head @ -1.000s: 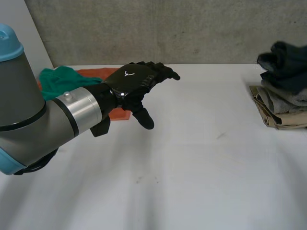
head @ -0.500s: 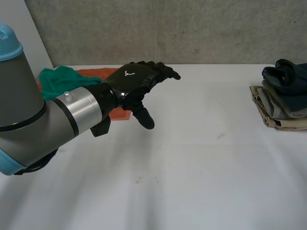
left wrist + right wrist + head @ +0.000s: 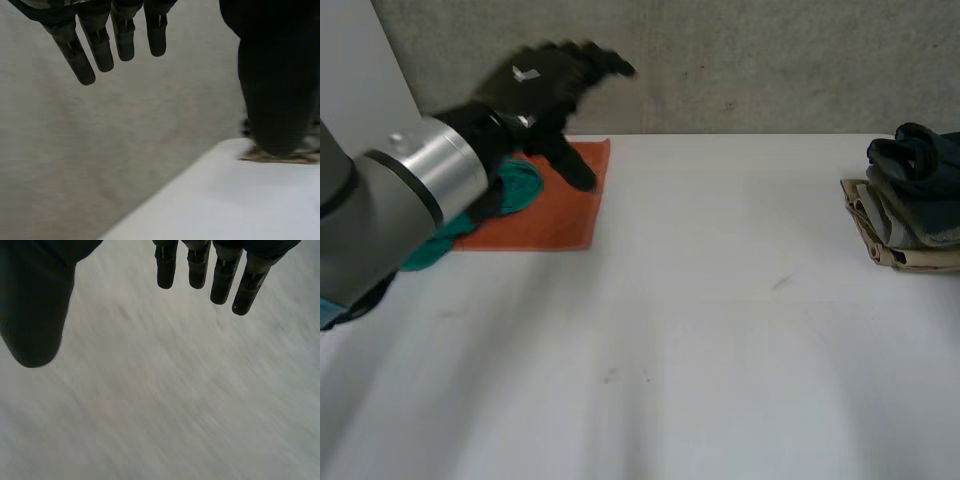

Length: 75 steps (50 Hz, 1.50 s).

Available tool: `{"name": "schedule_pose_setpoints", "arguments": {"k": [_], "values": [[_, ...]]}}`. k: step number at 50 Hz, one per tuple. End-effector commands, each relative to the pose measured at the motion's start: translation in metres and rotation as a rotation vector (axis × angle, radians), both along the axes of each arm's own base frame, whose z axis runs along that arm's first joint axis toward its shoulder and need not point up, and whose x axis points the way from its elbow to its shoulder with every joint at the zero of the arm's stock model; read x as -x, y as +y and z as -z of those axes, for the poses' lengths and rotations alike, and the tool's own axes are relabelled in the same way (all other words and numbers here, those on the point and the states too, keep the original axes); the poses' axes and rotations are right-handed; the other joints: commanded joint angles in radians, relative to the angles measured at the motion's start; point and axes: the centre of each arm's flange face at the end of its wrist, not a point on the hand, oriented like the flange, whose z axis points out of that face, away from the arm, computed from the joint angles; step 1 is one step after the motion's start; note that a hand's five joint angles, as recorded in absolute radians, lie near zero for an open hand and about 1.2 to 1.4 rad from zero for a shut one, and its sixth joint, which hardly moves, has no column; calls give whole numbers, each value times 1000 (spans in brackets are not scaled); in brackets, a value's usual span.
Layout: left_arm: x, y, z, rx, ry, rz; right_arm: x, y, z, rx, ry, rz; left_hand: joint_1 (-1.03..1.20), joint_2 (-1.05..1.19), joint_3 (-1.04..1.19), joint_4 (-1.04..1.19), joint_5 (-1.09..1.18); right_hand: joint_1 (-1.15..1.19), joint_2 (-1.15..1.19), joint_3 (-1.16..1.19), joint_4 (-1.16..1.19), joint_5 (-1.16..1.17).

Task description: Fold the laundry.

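- Since the earlier frame, the left arm (image 3: 380, 210) has swung up and back toward the far left corner of the table (image 3: 720, 330). This carries the left hand (image 3: 545, 85) off the table's middle and uncovers more of the orange cloth (image 3: 555, 205).
- Table: white, with laundry at its far left corner and at its right edge.
- Left arm: reaches from the near left edge toward the far left corner, with its hand raised above the cloths there.
- Stack of folded clothes (image 3: 910, 215): rests at the right edge, beige and grey pieces below, a dark bundled garment (image 3: 920, 150) on top.
- Orange cloth: lies flat at the far left corner, beneath the raised hand.
- Green cloth (image 3: 518, 187): crumpled, lying on the orange cloth's left part, partly hidden behind the arm.
- Left hand: fingers (image 3: 100, 45) straight and spread from the thumb, holding nothing.
- Right hand (image 3: 30, 305): fingers (image 3: 220, 285) straight, thumb apart, holding nothing.
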Motion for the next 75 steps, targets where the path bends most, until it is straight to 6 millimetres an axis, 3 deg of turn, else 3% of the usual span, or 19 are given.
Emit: {"name": "schedule_pose_setpoints", "arguments": {"k": [1,6,10,15,25,28,29,31,35,39,44,48,51,52,54,57,62,68,75], "values": [[-49,-63,-9,151,6,-274,-121,67,49,-141,-107,-428,-3,-1,-1,2,13,-28,-48,-41,-65,-62],[-102,-127,34,121,-135,-443,-174,114,125,-385,-24,-547,-6,-4,-4,-1,10,-28,-48,-41,-65,-62],[-132,-166,80,78,-258,-499,-175,130,170,-526,32,-513,-3,-1,-1,2,13,-28,-48,-41,-65,-62],[-143,-196,144,30,-401,-455,-164,139,195,-609,53,-436,3,5,5,8,18,-28,-48,-41,-65,-62],[-157,-222,204,-31,-441,-459,-149,155,222,-708,53,-402,143,145,145,149,159,-28,-48,-41,-65,-62],[-158,-228,217,-37,-449,-461,-140,149,226,-722,46,-365,454,456,456,459,469,-28,-48,-41,-65,-62],[-156,-230,220,-36,-449,-461,-138,148,226,-723,46,-360,763,765,765,768,779,-28,-48,-41,-65,-62],[-153,-230,216,-23,-448,-462,-135,145,226,-724,40,-347,1131,1133,1133,1136,1147,-28,-48,-41,-65,-62],[-132,-223,191,29,-427,-465,-133,140,223,-709,32,-328,1133,1135,1135,1138,1148,-28,-48,-41,-65,-62],[-87,-185,150,62,-373,-385,-126,132,217,-688,21,-300,1133,1135,1135,1138,1148,-28,-48,-41,-65,-62],[-16,-95,111,21,-227,-157,-119,123,211,-667,-2,-266,1133,1135,1135,1138,1148,-28,-48,-41,-65,-62],[32,-17,106,-68,-141,88,-111,114,204,-650,-18,-219,1133,1135,1135,1138,1148,-28,-48,-41,-65,-62],[47,14,117,-122,-127,174,-109,112,203,-645,-25,-203,1101,1103,1103,1107,1117,-28,-48,-41,-65,-62],[55,26,128,-151,-131,200,-109,112,203,-646,-24,-201,392,394,394,397,407,-28,-48,-41,-65,-62],[61,35,141,-180,-148,224,-109,111,202,-643,-24,-201,-89,-87,-87,-84,-73,-28,-48,-41,-65,-62],[66,40,151,-204,-161,230,-110,112,202,-645,-29,-205,-85,-83,-83,-80,-70,-28,-48,-41,-65,-62],[59,29,129,-150,-129,171,-111,111,200,-637,-28,-212,-82,-80,-80,-77,-67,-28,-48,-41,-65,-62],[2,-33,93,-69,-77,-62,-119,115,195,-648,-3,-244,-65,-63,-63,-59,-49,-28,-48,-41,-65,-62],[-33,-82,116,-66,-156,-185,-162,166,195,-825,94,-486,-27,-25,-25,-21,-11,-28,-48,-41,-65,-62]]}}
